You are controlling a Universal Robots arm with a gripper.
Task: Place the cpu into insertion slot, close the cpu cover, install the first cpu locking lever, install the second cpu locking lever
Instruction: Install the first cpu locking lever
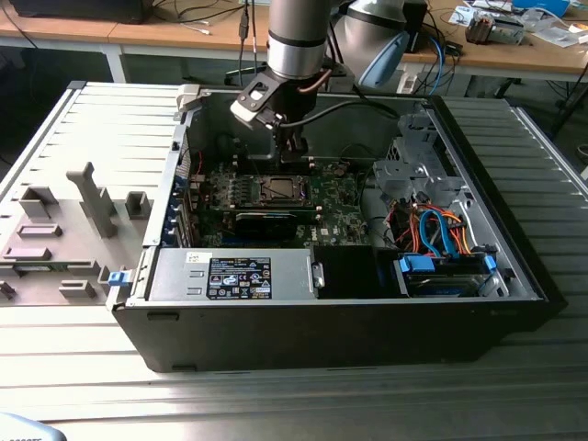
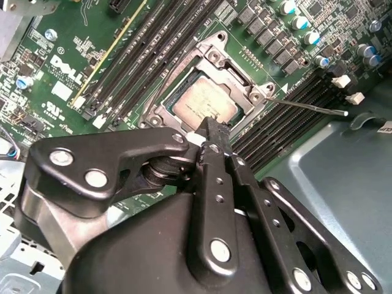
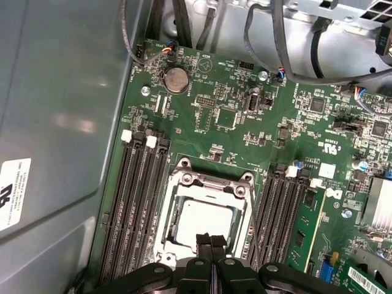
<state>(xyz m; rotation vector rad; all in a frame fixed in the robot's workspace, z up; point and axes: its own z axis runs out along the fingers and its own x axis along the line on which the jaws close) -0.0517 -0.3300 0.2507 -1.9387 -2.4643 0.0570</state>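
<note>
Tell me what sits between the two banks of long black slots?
The cpu, ringed by the silvery cpu cover, lies there, seen in the first wrist view.

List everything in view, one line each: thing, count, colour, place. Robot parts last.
open computer tower case: one, black and grey, lying on the ribbed metal table.
board with upright holders and blocks: one, grey, at the exterior view's left of the case.
green motherboard: one, inside the case.
square silver-grey cpu chip: one, mid-board.
thin silvery cpu cover frame: one, lying around the cpu.
thin metal locking lever: one, silvery, angled out beside the cover.
long black memory slots: a bank on each side of the cpu.
round coin battery: one, silver, on the board.
blue and orange cables: one bundle, in the case at the exterior view's right.
black gripper: one, shut, tips over the cpu's edge.
grey robot arm: one, reaching into the case.
</note>
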